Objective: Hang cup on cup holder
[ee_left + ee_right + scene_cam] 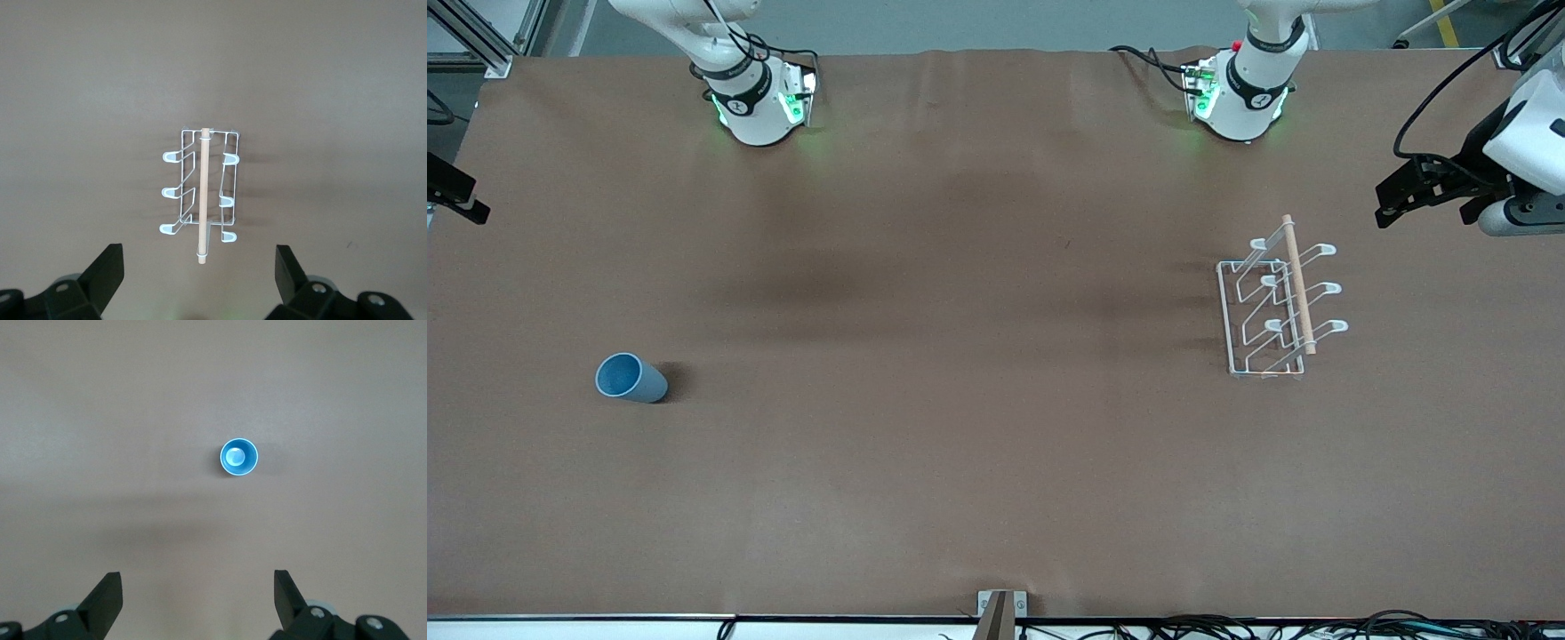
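Cup (pixel 631 378) stands mouth-up, untouched, well apart from the cup holder (pixel 1279 302) toward the right arm's end. Right pincer (pixel 198 603) hovers above it, fingers apart, probably sizing up a grasp; left pincer (pixel 199 283) waits spread above the holder.

Front cam high; wrist cams look down

No words, labels, brands or numbers can be read anywhere, on the desk (pixel 960 444) or the arms
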Tool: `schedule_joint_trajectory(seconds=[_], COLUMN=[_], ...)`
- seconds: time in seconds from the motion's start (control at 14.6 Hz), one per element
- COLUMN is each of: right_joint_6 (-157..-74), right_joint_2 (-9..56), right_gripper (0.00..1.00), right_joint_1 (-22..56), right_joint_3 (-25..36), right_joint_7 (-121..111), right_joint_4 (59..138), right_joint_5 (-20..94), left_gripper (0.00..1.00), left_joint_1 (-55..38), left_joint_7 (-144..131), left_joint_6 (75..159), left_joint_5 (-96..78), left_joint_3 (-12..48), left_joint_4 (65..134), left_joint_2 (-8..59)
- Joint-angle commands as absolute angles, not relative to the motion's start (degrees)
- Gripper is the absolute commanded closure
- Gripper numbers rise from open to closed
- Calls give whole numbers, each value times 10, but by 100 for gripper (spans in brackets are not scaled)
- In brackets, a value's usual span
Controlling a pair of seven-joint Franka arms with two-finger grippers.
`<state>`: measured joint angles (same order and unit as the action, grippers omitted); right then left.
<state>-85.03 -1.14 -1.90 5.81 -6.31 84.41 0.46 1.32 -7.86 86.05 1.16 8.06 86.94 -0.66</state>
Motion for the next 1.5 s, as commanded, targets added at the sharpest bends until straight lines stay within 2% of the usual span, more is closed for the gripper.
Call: schedule_joint_trajectory(seconds=[0.0,1.03,1.44], right_joint_6=[-846,-852,-896], right_joint_2=[-10,-6,41], right_gripper=[0,0,2], right_joint_1=[-30,-30,-72], right_joint_3=[52,53,53], right_joint_7=[-70,-69,-102], right_joint_4=[839,839,841], right_joint_5=[14,13,13], left_gripper=[0,0,0], left_joint_1=[14,12,14], left_joint_7=[-73,0,-1], left_joint_6=[853,852,851], left_joint_5=[9,3,2], left_joint_3=[81,86,86], left_joint_4=[854,855,855], left_joint_2=[0,6,5])
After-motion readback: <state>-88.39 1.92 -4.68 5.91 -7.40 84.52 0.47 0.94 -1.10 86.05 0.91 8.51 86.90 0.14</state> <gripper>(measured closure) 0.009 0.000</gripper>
